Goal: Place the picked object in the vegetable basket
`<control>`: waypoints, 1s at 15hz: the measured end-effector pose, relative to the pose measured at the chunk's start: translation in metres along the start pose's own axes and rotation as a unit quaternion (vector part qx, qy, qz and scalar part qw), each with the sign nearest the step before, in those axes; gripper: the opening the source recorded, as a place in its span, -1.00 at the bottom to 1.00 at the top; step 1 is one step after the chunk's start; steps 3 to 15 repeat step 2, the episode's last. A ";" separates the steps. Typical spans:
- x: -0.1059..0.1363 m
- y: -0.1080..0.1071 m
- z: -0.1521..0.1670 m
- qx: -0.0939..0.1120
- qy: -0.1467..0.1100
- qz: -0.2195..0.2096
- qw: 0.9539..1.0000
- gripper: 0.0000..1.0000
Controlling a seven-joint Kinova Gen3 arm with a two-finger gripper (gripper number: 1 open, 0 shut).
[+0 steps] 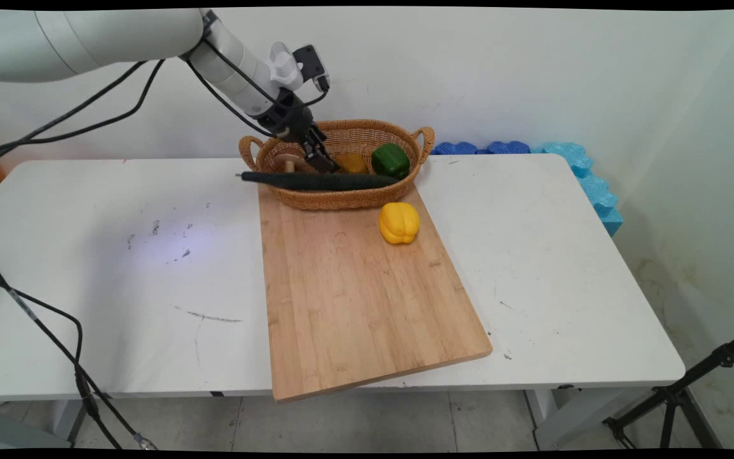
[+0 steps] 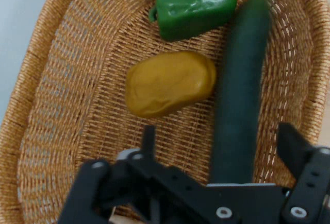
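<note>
Your gripper (image 1: 321, 160) sits low inside the wicker basket (image 1: 348, 199), its fingers spread apart with the dark green cucumber (image 1: 319, 181) running between them; no squeeze on it is visible, so treat it as released or not yet closed.

Hazards as judged from here: the cucumber lies across the basket's near rim, with one end overhanging to the arm's side. Any sideways nudge could roll or tip it out. The woven wall stands close to the fingers and could snag them, dragging the basket across the wooden cutting board (image 1: 354, 299).

Beyond the fingertips lie a smooth, rounded mustard-yellow potato (image 2: 170, 82) and, further ahead, a glossy, lobed green bell pepper (image 2: 193, 2). A yellow bell pepper (image 1: 399, 222) rests on the board, just outside the basket's near wall. The white table (image 1: 118, 255) is scuffed.
</note>
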 end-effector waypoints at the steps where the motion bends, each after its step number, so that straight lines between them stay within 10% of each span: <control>1: -0.001 0.000 0.002 -0.001 0.001 0.001 1.000 1.00; 15: -0.002 -0.001 0.003 -0.002 0.002 0.003 1.000 1.00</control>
